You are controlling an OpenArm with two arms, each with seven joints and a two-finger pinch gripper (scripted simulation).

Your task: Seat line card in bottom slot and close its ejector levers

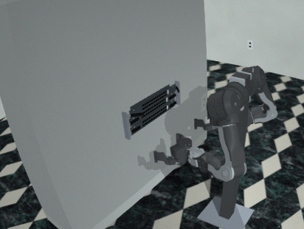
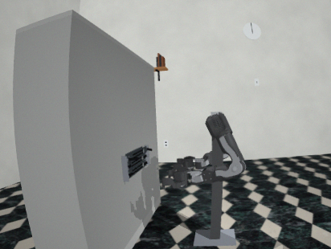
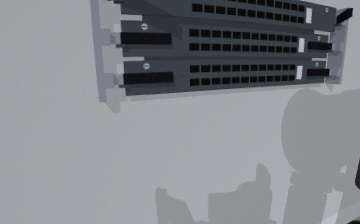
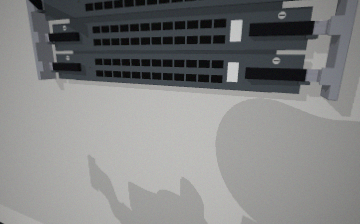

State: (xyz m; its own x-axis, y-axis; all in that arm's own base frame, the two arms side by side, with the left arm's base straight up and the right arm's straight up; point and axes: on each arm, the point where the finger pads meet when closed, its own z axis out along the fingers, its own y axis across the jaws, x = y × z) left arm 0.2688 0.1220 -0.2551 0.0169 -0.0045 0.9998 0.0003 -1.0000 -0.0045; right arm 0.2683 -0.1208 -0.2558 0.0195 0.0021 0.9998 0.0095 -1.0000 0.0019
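The bottom line card point(image 3: 240, 75) point(image 4: 160, 71) sits in the cage's lowest slot. Its left lever point(image 3: 149, 78) point(image 4: 66, 67) and right lever point(image 3: 318, 72) point(image 4: 275, 74) lie along its faceplate, looking like the levers of the card above. The cage point(image 1: 126, 125) point(image 2: 125, 169) is set in the grey cabinet face. My left gripper point(image 1: 170, 148) is open and empty, below the cage and out from the cabinet. My right gripper is open, partly hidden behind the arm in the top view, and out from the cabinet near the cage's right end. Neither touches a lever.
The middle card point(image 3: 240, 40) point(image 4: 160, 32) has both levers lying along its faceplate. The top card's right lever point(image 3: 345, 15) point(image 1: 178, 89) sticks out, and its left lever point(image 1: 136, 114) also stands out. Side rails point(image 3: 98, 55) point(image 4: 344, 55) flank the cards. Arm shadows fall below the cage.
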